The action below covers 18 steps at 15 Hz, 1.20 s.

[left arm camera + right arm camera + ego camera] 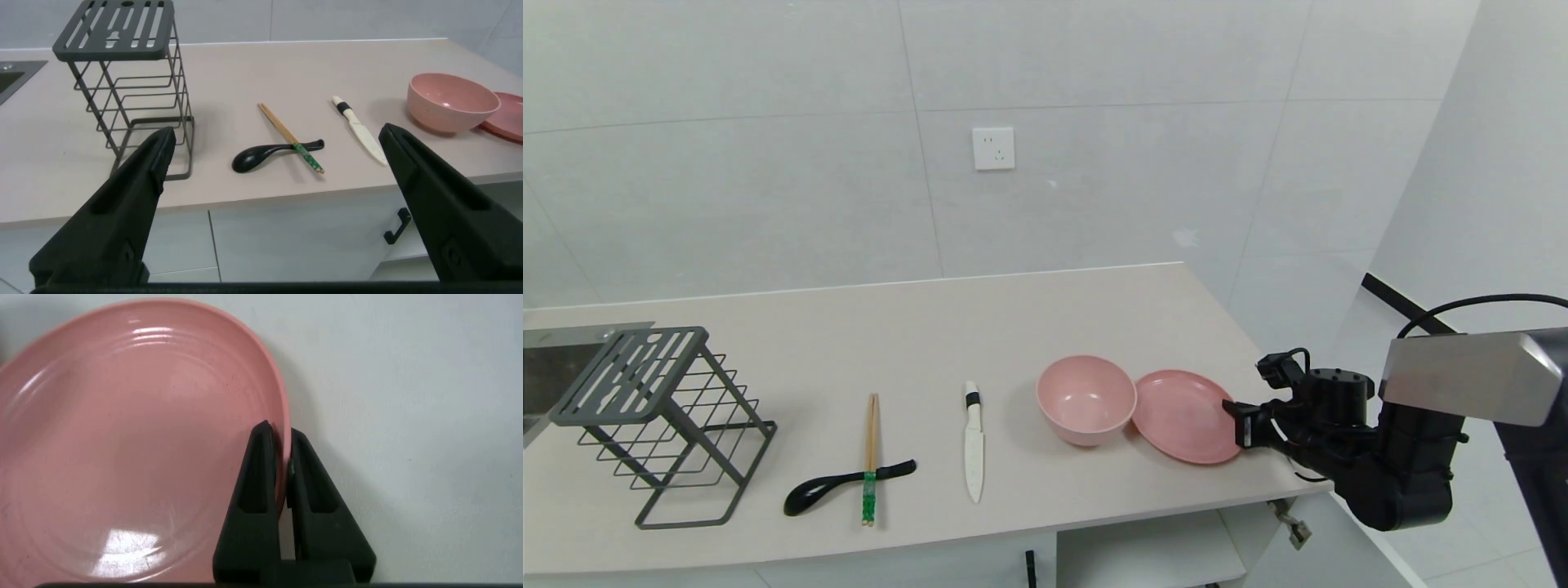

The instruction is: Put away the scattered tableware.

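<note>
clamped shut with right gripper (279,449) on rim of pink plate (122,457), at right end of table (1029,327), pink bowl (1086,398) just beside. further left: knife (973,441), chopsticks (871,457) crossing black spoon (841,483), wire rack (658,416). left gripper (276,135) spread wide, empty.

The table (1013,327) carries six kinds of thing, one of each apart from the chopsticks. One dark wire rack (629,371) stands toward the left, near the front edge. One black spoon (809,492) lies close to the front edge. Across its handle lies one pair of chopsticks (872,445); it looks to be two sticks, though they lie so close together that they are hard to separate. One white knife (974,445) lies near the middle of the front edge. One pink bowl (1086,400) and one pink plate (1184,416) sit toward the right edge, making two pink pieces. One wall socket (994,148) is on the wall behind the back edge.
</note>
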Available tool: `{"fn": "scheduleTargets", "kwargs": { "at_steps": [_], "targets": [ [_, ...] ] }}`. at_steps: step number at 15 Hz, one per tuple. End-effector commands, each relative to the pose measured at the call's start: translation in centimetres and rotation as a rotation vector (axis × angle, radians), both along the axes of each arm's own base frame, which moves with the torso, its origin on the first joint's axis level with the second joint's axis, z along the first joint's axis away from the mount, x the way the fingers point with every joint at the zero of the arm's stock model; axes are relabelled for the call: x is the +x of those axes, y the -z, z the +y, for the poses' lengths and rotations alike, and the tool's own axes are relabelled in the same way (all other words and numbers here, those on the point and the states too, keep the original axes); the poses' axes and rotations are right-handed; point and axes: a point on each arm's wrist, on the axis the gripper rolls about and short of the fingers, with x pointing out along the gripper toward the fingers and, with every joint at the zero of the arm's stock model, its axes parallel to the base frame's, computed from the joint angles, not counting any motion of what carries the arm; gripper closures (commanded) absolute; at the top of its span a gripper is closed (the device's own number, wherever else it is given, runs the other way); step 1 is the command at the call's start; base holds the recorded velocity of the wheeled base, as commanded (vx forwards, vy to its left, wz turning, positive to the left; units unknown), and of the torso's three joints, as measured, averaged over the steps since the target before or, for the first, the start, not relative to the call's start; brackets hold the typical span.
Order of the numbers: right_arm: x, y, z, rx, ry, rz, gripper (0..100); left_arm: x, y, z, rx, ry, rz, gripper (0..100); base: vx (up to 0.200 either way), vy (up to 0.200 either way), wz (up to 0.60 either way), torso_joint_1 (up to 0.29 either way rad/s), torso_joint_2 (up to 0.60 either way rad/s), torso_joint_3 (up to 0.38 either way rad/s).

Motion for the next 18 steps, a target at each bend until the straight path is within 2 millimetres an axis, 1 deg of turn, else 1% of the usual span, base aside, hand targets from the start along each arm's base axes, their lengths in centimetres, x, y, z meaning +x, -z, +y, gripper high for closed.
{"fn": "scheduleTargets", "kwargs": {
  "at_steps": [1, 3, 5, 7, 9, 10, 12, 13, 17, 18],
  "targets": [
    [0.5, -0.5, -0.2, 0.013, 0.016, -0.023, 100, 0.0, 0.0, 0.0, 0.000, 0.000, 0.001, 0, 0.000, 0.000, 0.00, 0.000, 0.00, 0.000],
    [0.8, -2.0, -0.2, 0.018, 0.016, -0.062, 100, 0.0, 0.0, 0.0, 0.000, 0.000, 0.001, 0, 0.000, 0.000, 0.00, 0.000, 0.00, 0.000],
    [0.7, -4.7, -0.2, 0.033, 0.020, -0.125, 100, 0.0, 0.0, 0.0, 0.000, 0.002, 0.001, 0, 0.000, 0.000, 0.00, 0.000, 0.00, 0.000],
    [0.0, -6.8, -0.2, 0.086, 0.039, -0.162, 100, 0.0, 0.0, 0.0, 0.000, 0.002, 0.001, 0, 0.000, 0.000, 0.00, 0.000, 0.00, 0.000],
    [-0.9, -7.7, -0.4, 0.096, 0.044, -0.234, 100, 0.0, 0.0, 0.0, 0.000, 0.002, 0.001, 0, 0.000, 0.000, 0.00, 0.000, 0.00, 0.000],
    [-1.4, -7.9, -0.4, 0.100, 0.050, -0.250, 100, 0.0, 0.0, 0.0, 0.000, 0.002, 0.001, 0, 0.000, 0.000, 0.00, 0.000, 0.00, 0.000],
    [-3.3, -8.4, -0.3, 0.127, 0.058, -0.230, 100, 0.0, 0.0, 0.0, 0.002, 0.003, 0.001, 0, 0.000, 0.000, 0.00, 0.000, 0.00, 0.000],
    [-4.0, -9.0, -0.3, 0.129, 0.055, -0.229, 100, 0.0, 0.0, 0.0, 0.005, 0.005, 0.001, 0, 0.000, 0.000, 0.00, 0.000, 0.00, 0.000],
    [-7.6, -13.3, -0.8, 0.137, 0.055, -0.296, 100, 0.0, 0.0, 0.0, 0.013, 0.009, -0.001, 0, 0.000, 0.000, 0.00, 0.000, 0.00, 0.000],
    [-8.4, -14.8, -1.0, 0.142, 0.057, -0.342, 100, 0.0, 0.0, 0.0, 0.016, 0.011, -0.001, 0, 0.000, 0.000, 0.00, 0.000, 0.00, 0.000]
  ]
}}
